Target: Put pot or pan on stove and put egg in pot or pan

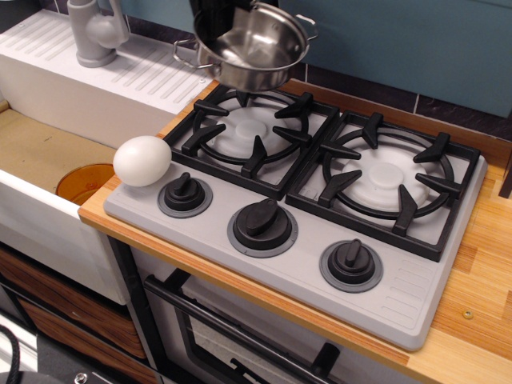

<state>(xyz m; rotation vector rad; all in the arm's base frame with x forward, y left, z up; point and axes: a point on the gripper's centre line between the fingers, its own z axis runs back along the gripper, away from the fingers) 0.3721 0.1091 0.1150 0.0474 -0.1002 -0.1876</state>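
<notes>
- My claw [214, 18] carries the small steel pot [254, 46] tilted in the air above the back edge of the left burner [246, 132]; the claw seems clamped on the pot's far rim, though the fingers themselves are hidden behind it.
- The white egg [142, 161] rests on the grey stove [400, 296] at its front-left corner, just beside the left knob [184, 193].
- An orange bowl [84, 182] sits below in the sink [40, 152], apart from the work.
- To do this step well, I judge I should level the pot, centre it over the left grate, and lower until all prongs bear it before letting go.
- A tilted release risks a rocking pot.
</notes>
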